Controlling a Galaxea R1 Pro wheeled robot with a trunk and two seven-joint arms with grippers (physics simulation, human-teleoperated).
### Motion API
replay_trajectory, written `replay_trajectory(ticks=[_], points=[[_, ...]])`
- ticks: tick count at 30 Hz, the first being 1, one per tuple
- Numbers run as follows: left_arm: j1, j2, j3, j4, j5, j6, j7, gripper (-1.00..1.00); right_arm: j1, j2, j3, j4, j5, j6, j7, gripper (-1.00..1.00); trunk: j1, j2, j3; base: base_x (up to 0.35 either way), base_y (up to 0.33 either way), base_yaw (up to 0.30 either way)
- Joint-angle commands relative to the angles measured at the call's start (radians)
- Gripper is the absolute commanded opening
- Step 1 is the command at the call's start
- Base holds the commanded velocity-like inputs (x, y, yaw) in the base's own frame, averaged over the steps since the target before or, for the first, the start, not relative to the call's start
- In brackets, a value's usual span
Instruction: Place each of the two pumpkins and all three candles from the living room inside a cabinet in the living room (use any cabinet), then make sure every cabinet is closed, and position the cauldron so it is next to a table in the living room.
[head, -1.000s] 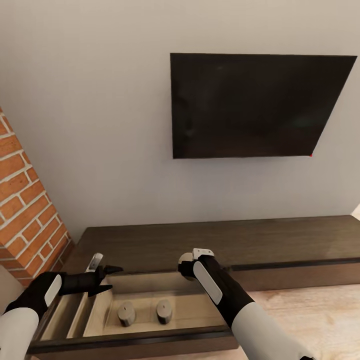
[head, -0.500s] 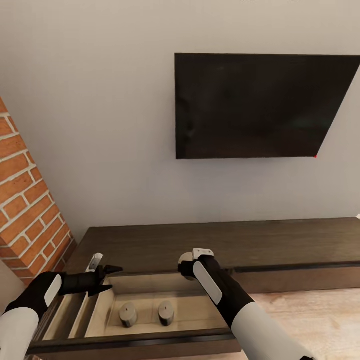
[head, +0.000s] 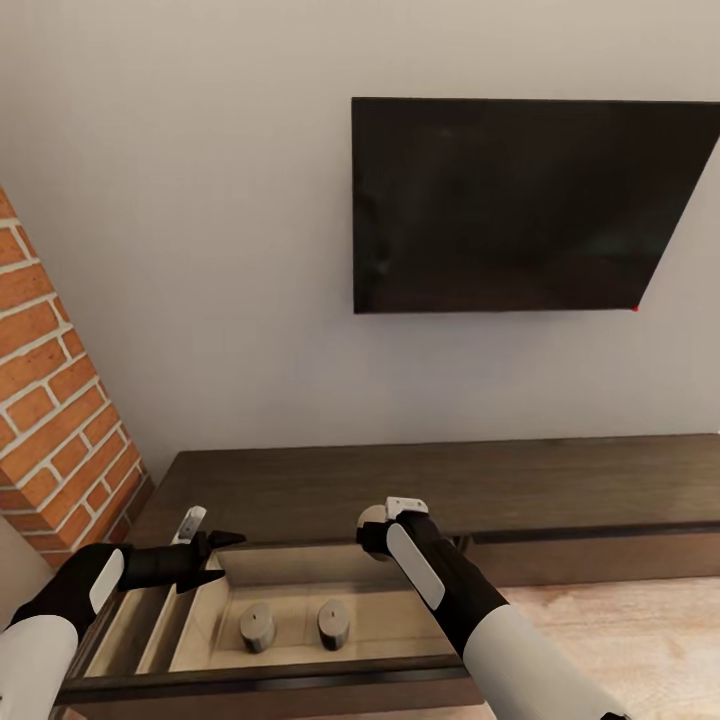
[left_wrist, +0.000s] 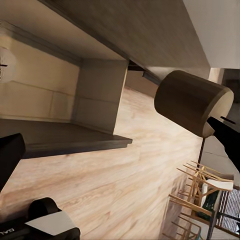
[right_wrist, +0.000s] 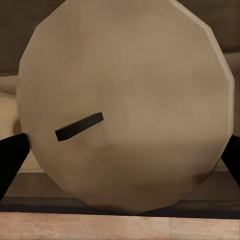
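My right gripper (head: 378, 528) grips the third candle (head: 372, 517) over the open drawer (head: 300, 672); two candles (head: 257, 627) lie at its seven o'clock. Left gripper (head: 212, 560) hangs open. Next I'd lower and release.

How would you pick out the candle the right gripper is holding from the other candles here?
Below the wall TV runs the long dark cabinet, its left drawer pulled open. Two candles stand inside on the drawer floor. The third candle is the one up in the air, clamped in the right gripper above the drawer's back edge.
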Motion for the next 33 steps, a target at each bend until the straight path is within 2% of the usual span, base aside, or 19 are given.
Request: replay_trajectory(ticks=[1,8,12,15,22,24,26,30,33], points=[[0.0,0.0,0.0,0.0,0.0,0.0,0.0,1.0,0.0,0.0,0.0,-0.001,-0.001,0.0,0.001,-1.0,0.004,-0.007,-0.003,0.0,0.0,0.0],[0.0,0.0,0.0,0.0,-0.001,0.0,0.0,1.0,-0.001,0.0,-0.004,0.001,-0.003,0.025,-0.003,-1.0,0.031,-0.056,-0.025,0.0,0.0,0.0],[0.0,-0.001,0.0,0.0,-0.001,0.0,0.0,1.0,-0.002,0.0,-0.011,0.006,-0.003,0.107,-0.003,-1.0,0.046,-0.084,-0.038,0.0,0.0,0.0],[0.0,-0.001,0.0,0.0,-0.001,0.0,0.0,1.0,-0.003,0.0,-0.016,0.008,-0.002,0.137,-0.003,-1.0,0.058,-0.105,-0.047,0.0,0.0,0.0],[0.0,0.002,0.0,0.001,0.001,0.015,-0.005,1.0,-0.004,0.0,-0.05,0.027,-0.002,0.149,-0.004,-1.0,0.084,-0.154,-0.069,0.0,0.0,0.0],[0.001,0.01,-0.001,0.002,0.0,0.03,-0.044,1.0,-0.004,0.0,-0.053,0.032,-0.002,0.15,-0.005,-1.0,0.092,-0.168,-0.075,0.0,0.0,0.0],[0.001,0.026,-0.004,0.002,-0.004,0.035,-0.124,1.0,-0.005,0.0,-0.055,0.037,-0.002,0.151,-0.006,-1.0,0.1,-0.182,-0.082,0.0,0.0,0.0],[0.008,0.042,-0.007,0.003,-0.011,0.037,-0.254,1.0,-0.017,0.0,-0.055,0.068,-0.001,0.15,-0.008,-1.0,0.115,-0.21,-0.094,0.0,0.0,0.0],[0.012,0.051,-0.007,0.003,-0.008,0.037,-0.282,1.0,-0.035,0.0,-0.056,0.12,0.0,0.145,-0.008,-1.0,0.127,-0.231,-0.103,0.0,0.0,0.0]])
